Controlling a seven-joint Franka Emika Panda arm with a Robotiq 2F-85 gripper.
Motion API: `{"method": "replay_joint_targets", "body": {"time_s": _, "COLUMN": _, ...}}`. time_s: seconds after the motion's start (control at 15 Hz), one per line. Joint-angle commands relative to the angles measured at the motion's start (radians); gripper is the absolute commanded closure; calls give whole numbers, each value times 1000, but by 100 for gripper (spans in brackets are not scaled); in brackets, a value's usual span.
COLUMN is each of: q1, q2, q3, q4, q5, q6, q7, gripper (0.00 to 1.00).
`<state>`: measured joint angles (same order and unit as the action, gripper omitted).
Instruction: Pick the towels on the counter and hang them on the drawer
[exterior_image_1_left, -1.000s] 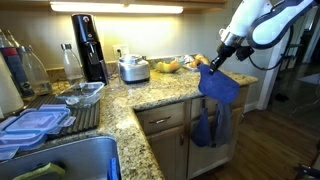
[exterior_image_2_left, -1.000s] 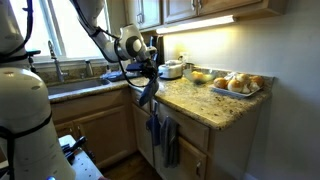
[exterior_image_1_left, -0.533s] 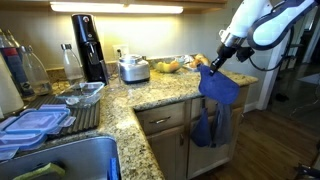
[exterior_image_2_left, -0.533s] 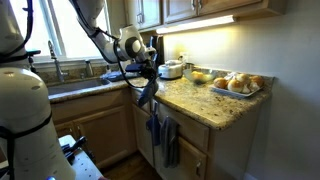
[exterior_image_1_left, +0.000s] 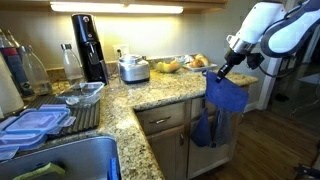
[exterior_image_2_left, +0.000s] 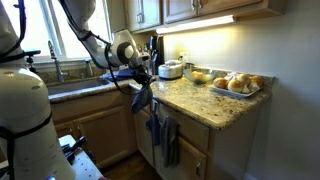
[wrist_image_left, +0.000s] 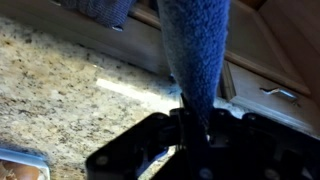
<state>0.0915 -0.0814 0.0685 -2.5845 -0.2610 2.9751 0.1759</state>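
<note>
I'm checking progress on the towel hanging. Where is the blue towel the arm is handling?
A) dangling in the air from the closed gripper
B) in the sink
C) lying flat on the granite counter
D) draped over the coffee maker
A: the towel hangs limp from the shut gripper, lifted clear of the counter.

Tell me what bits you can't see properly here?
- Wrist view: the gripper has its fingertips buried in the towel it holds, whose far end the top edge cuts off.
- Exterior view: the held towel hides where the hung towel is attached.
- Exterior view: the food on the counter is too small to name.
</note>
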Motion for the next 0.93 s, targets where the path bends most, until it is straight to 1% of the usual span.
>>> {"method": "replay_joint_targets", "body": {"time_s": 0.0, "q1": 4, "q2": -29, "q3": 15, "q4": -103, "q5": -15, "q6": 80, "q7": 21, "gripper": 92}}
{"method": "replay_joint_targets", "body": {"time_s": 0.13, "q1": 1, "q2": -7, "q3": 25, "q4": -131, "q5": -14, "q6": 133, "q7": 23, "gripper": 92}}
{"method": "replay_joint_targets", "body": {"time_s": 0.27, "q1": -45, "q2": 1, "q3": 35, "q4": -151, "q5": -92, "q6": 191, "q7": 68, "gripper": 92}}
{"method": "replay_joint_targets", "body": {"time_s": 0.47, "q1": -78, "q2": 16, "q3": 33, "q4": -169, "q5": -129, "q6": 261, "q7": 95, "gripper": 92}}
{"method": "replay_joint_targets", "body": {"time_s": 0.53, "q1": -44, "q2": 19, "q3": 26, "q4": -141, "q5": -88, "q6": 200, "q7": 53, "gripper": 89}}
{"method": "replay_joint_targets", "body": {"time_s": 0.67, "q1": -59, "q2": 20, "q3": 26, "q4": -149, "q5": -96, "q6": 220, "q7": 58, "gripper": 89}}
{"method": "replay_joint_targets", "body": {"time_s": 0.87, "q1": -60, "q2": 20, "q3": 27, "q4": -150, "q5": -99, "q6": 222, "q7": 62, "gripper": 89}}
